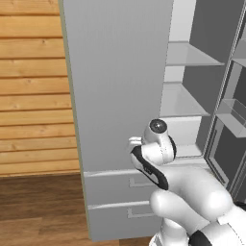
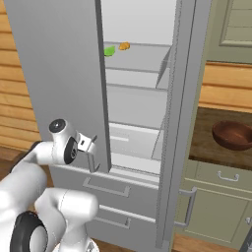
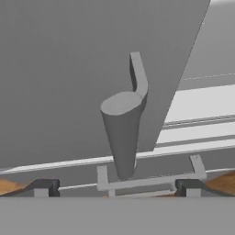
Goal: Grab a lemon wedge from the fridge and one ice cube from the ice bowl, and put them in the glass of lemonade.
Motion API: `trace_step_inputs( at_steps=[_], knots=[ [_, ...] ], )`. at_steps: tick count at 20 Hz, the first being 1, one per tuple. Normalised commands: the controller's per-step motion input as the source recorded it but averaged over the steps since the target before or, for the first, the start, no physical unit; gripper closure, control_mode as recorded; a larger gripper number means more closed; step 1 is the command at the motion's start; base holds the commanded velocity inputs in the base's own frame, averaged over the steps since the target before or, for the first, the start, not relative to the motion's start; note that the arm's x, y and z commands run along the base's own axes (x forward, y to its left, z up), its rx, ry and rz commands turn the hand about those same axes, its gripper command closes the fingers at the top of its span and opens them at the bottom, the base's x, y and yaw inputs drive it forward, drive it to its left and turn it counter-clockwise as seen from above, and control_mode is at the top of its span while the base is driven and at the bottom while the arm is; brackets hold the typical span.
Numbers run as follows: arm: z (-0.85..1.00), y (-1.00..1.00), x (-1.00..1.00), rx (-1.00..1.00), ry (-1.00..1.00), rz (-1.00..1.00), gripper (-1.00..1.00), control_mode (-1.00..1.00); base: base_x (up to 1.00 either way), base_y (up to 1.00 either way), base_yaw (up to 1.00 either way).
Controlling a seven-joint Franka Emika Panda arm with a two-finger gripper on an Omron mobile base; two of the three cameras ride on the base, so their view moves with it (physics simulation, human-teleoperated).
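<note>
The fridge [image 2: 142,123] stands open; in the right base view a green wedge [image 2: 109,50] lies on its upper shelf and the ice bowl [image 2: 233,135] on the worktop [image 2: 206,142]. The gripper [image 3: 114,188], jaws wide, straddles the door handle [image 3: 123,131] untouched

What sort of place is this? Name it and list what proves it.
Most likely a kitchen: a tall grey fridge standing open with food on its shelves, a wooden counter over drawer cabinets beside it, and a brown bowl on that counter.
</note>
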Motion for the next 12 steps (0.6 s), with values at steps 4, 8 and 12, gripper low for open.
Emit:
trace_step_inputs(
  at_steps=[4, 8, 12],
  knots=[
    [-0.46, -0.05, 0.23, -0.01, -0.08, -0.02, -1.00, -1.00, 0.00, 0.00, 0.00],
    [-0.34, -0.32, 0.23, -0.02, -0.04, 0.00, -1.00, -1.00, 0.00, 0.00, 0.00],
    [-0.01, -0.16, 0.07, 0.00, 0.00, 0.00, -1.00, -1.00, 0.00, 0.00, 0.00]
  ],
)
